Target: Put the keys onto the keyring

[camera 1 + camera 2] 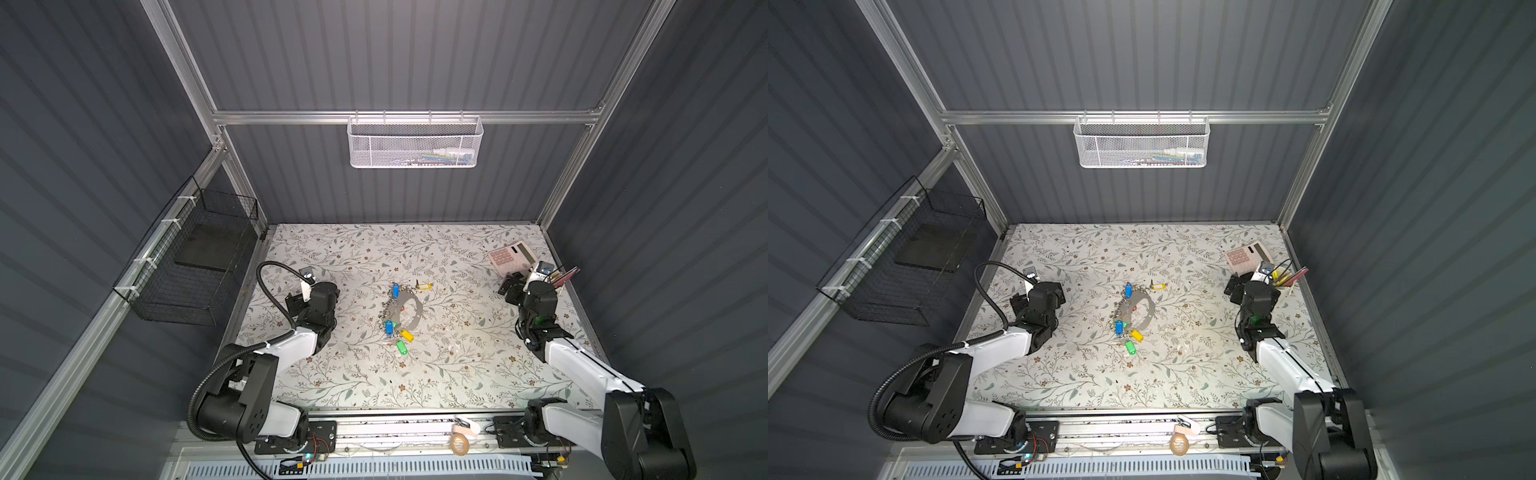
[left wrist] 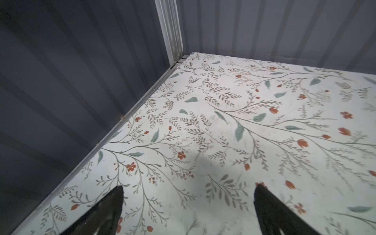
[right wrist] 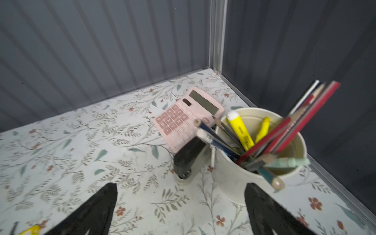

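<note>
The keyring [image 1: 411, 312] [image 1: 1145, 312] is a grey loop lying mid-table in both top views, strung with small silver rings and blue and yellow tags. The keys with the green tag [image 1: 401, 347] [image 1: 1131, 347] lie at the near end of that cluster; I cannot tell whether they are strung on the loop. My left gripper [image 1: 296, 305] [image 1: 1019, 301] [image 2: 188, 186] hovers open over bare mat, well left of the keyring. My right gripper [image 1: 509, 286] [image 1: 1233, 287] [image 3: 181, 184] stands open at the far right, holding nothing. My left wrist view shows neither the keys nor the keyring; my right one shows only a yellow-tagged key at its bottom left edge.
A pink calculator [image 1: 509, 255] [image 3: 189, 118], a black stapler [image 3: 189, 156] and a cup of pens and pencils [image 3: 240, 183] crowd the far right corner just ahead of my right gripper. A white mesh basket [image 1: 415, 141] hangs on the back wall, a black wire basket [image 1: 195, 266] on the left wall.
</note>
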`<state>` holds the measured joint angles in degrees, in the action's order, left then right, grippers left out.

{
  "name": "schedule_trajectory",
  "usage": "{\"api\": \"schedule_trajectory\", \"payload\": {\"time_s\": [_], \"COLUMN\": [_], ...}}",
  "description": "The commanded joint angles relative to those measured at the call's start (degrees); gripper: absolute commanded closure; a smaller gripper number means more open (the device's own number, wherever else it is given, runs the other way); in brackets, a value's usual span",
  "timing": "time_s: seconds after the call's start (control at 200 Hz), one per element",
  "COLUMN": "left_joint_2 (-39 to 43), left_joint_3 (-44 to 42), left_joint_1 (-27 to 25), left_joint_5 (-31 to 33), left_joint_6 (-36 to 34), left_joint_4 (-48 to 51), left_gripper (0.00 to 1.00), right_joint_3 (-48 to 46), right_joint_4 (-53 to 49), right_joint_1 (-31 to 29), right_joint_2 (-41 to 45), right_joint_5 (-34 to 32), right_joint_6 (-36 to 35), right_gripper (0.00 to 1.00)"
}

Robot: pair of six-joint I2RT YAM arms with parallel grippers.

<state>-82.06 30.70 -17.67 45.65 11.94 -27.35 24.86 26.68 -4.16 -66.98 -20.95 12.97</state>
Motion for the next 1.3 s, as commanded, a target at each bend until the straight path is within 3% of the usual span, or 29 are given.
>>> {"api": "schedule_trajectory", "payload": {"time_s": [0.0, 0.06, 0.14, 0.175, 0.24, 0.34, 0.415, 0.475, 0.53, 0.68, 0.765, 1.086, 1.291], "left_joint_2": [-2.8, -5.5, -10.8, -13.6, -12.7, -17.7, -15.2, -17.2, -15.9, -16.1, -16.7, -16.6, -16.4], "left_joint_3": [-2.5, -6.6, -8.0, -9.1, -9.4, -12.1, -9.0, -7.9, -6.6, -4.8, -4.8, -4.5, -4.9], "left_joint_1": [2.8, 4.7, 7.4, 8.0, 7.9, 8.6, 8.9, 9.0, 9.0, 11.1, 11.0, 11.0, 11.0], "left_joint_5": [0.1, -3.4, -8.2, -11.4, -16.6, -18.0, -19.5, -20.6, -21.8, -23.0, -19.9, -20.9, -21.3], "left_joint_6": [-8.3, -10.9, -8.8, -12.0, -12.0, -13.4, -11.9, -13.7, -13.1, -10.9, -10.3, -10.7, -10.6], "left_joint_4": [-11.4, -22.9, -27.7, -35.4, -32.1, -44.5, -33.0, -35.2, -30.0, -26.5, -28.0, -27.2, -27.4], "left_gripper": [0.0, 0.0, 0.0, 0.0, 0.0, 0.0, 0.0, 0.0, 0.0, 0.0, 0.0, 0.0, 0.0], "right_joint_3": [-2.3, -4.9, -5.9, -6.4, -8.5, -9.1, -9.9, -9.7, -8.4, -8.3, -8.5, -11.6, -11.1], "right_joint_4": [7.4, 12.6, 16.0, 18.4, 25.4, 29.5, 35.5, 36.0, 31.0, 32.6, 33.7, 39.4, 38.9], "right_joint_1": [1.0, 1.3, 2.7, 3.4, 5.1, 8.4, 9.1, 9.0, 9.0, 9.0, 9.1, 8.5, 7.4], "right_joint_2": [-0.8, -1.4, -3.6, -5.0, -7.6, -11.4, -16.0, -16.8, -15.3, -16.5, -16.8, -16.7, -16.8], "right_joint_5": [-3.9, -3.5, -1.6, -0.6, 3.3, 12.2, 15.1, 16.2, 16.4, 16.3, 16.1, 13.8, 17.0], "right_joint_6": [-3.5, -5.1, -5.4, -5.5, -6.1, -5.3, -5.7, -6.2, -5.9, -6.0, -6.1, -6.1, -8.4], "right_gripper": [0.01, 0.01, 0.01, 0.01, 0.01, 0.01, 0.01, 0.01, 0.01, 0.01, 0.01, 0.01, 0.01]}}
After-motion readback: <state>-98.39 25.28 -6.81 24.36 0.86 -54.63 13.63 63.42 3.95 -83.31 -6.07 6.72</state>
